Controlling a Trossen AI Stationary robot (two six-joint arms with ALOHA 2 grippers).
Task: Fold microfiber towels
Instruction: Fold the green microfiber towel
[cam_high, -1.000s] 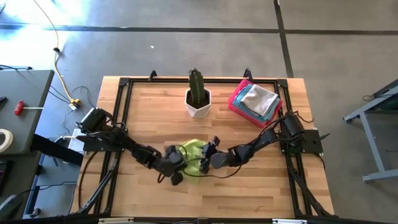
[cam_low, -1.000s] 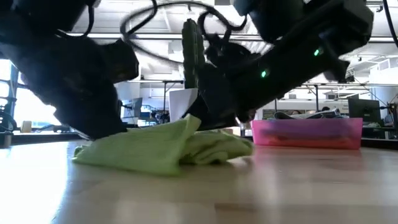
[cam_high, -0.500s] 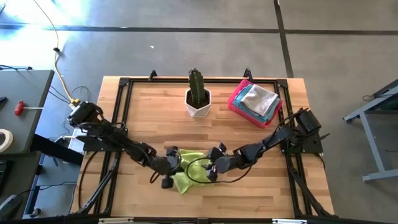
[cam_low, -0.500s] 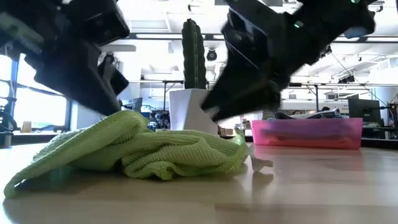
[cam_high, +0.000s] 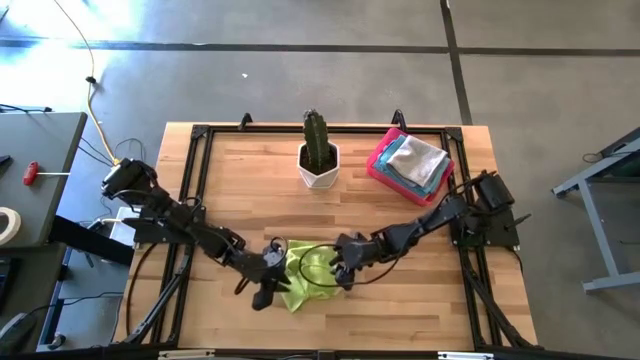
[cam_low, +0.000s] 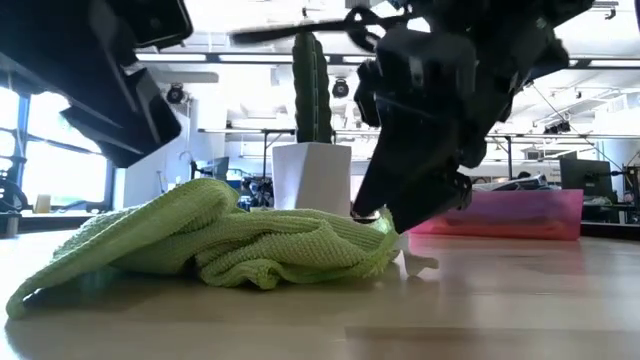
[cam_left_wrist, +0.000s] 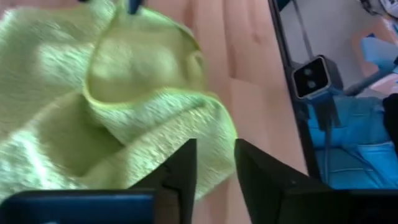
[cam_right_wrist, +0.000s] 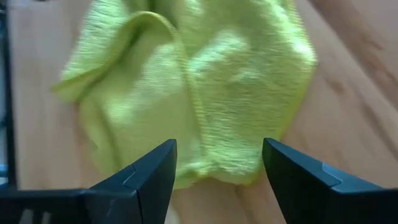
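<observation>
Now both hands (cam_high: 268, 290) (cam_high: 341, 275) over crumpled lime towel (cam_high: 303, 275).

Open wood along the table's (cam_high: 400, 310) front edge and toward both front corners. Crowded at front centre by the crumpled lime green towel (cam_high: 303, 272), flanked closely by both arms. Blocked along the back edge by the potted cactus (cam_high: 318, 152) and, near the back right corner, the pink tray (cam_high: 378, 164).
</observation>
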